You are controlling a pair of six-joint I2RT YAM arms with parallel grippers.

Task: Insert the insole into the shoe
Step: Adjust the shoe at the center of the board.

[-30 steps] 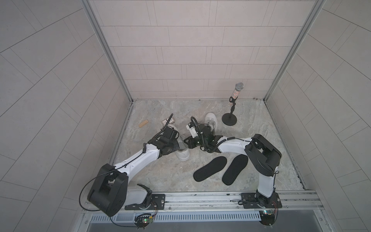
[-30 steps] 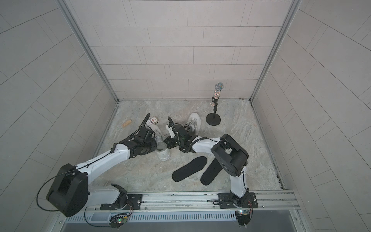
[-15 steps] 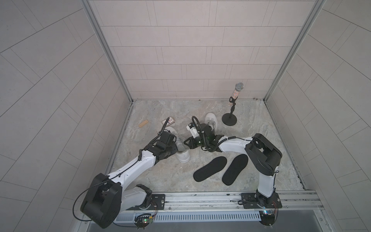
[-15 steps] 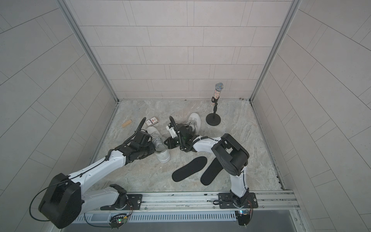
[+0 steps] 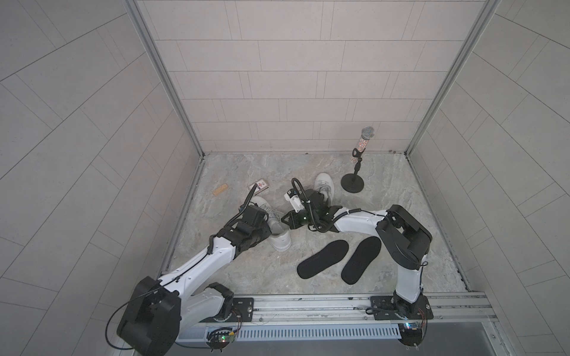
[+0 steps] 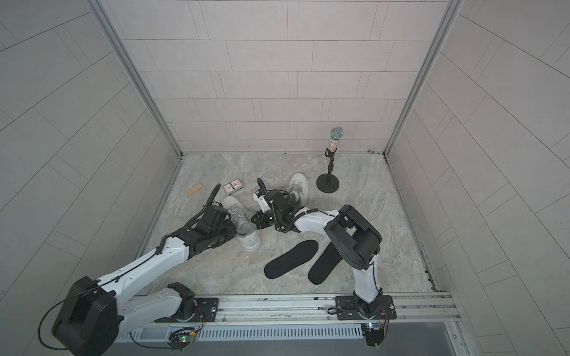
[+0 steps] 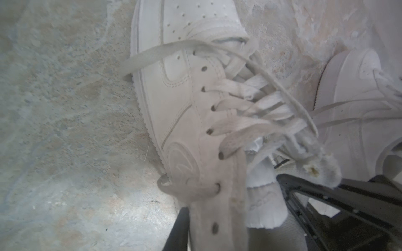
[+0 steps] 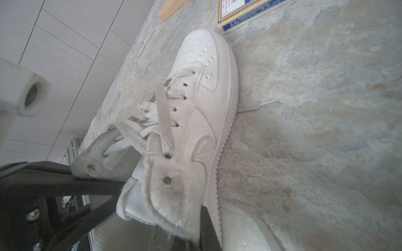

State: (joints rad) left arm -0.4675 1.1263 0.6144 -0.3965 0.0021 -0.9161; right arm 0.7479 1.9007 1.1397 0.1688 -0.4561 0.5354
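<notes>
A white shoe (image 5: 276,229) (image 6: 243,226) stands left of centre, laces loose. My left gripper (image 5: 267,227) (image 6: 235,230) is shut on one eyelet flap; in the left wrist view that flap (image 7: 217,195) runs down between its fingers (image 7: 178,228). My right gripper (image 5: 285,220) (image 6: 254,220) is shut on the opposite flap (image 8: 169,195), so the shoe's mouth is spread between them. Two black insoles (image 5: 324,259) (image 5: 361,260) lie flat on the floor in front of the right arm, held by nothing. A second white shoe (image 5: 324,188) (image 7: 352,97) lies behind the right gripper.
A microphone on a round black stand (image 5: 354,182) is at the back right. A card box (image 5: 259,185) and a small wooden block (image 5: 219,190) lie at the back left. Tiled walls close three sides, and a metal rail (image 5: 308,303) runs along the front.
My left arm's elbow has dropped and swung toward the front while its gripper stayed at the shoe. The right arm and the insoles have not moved.
</notes>
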